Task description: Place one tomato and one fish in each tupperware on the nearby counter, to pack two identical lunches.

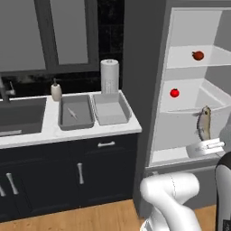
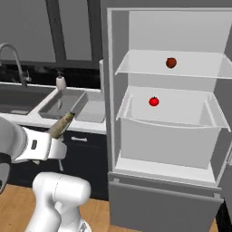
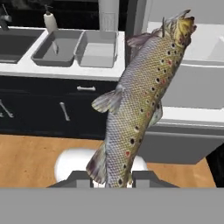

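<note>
Closest to you, gripper [image 3: 113, 178] clamps the spotted fish [image 3: 136, 103] by its tail, head up. Beyond, two tupperware trays [image 3: 98, 49] sit touching on the counter [image 3: 52, 70]. Farthest, tomatoes [image 2: 154, 101] on fridge shelves.

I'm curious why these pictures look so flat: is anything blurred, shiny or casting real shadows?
Left base view: even light, soft edges, no glare on the counter. Right base view: the fridge shelf looks see-through, shadows faint. Hand view: the fish is sharp, its spots clear.
</note>
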